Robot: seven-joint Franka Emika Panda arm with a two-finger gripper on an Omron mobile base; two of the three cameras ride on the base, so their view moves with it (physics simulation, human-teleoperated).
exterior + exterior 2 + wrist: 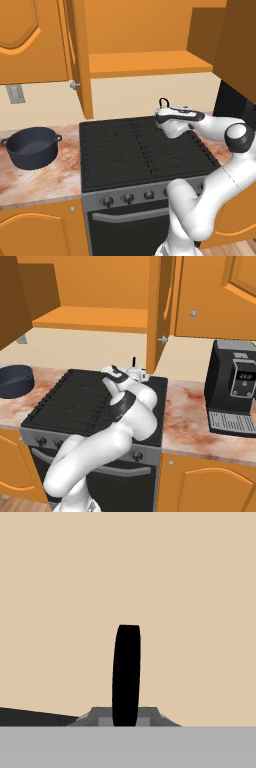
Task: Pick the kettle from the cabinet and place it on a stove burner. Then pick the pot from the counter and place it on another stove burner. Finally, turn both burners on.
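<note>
The kettle's black handle [126, 674] sits pinched in the fully closed jaws over the rear right burner [172, 131].

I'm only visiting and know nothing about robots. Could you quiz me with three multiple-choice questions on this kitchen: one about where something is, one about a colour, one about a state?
1. Where does the pot stand?
A. in a sink
B. on the counter, left of the stove
C. on the floor

2. What colour is the coffee machine?
A. black
B. red
C. white

3. How is the cabinet door above the stove?
A. shut
B. swung open
C. taken off

Answers:
1 B, the pot sits on the marbled slab beside the grates.
2 A, its whole body is black.
3 B, the door stands edge-on and the shelf behind it shows.
</note>
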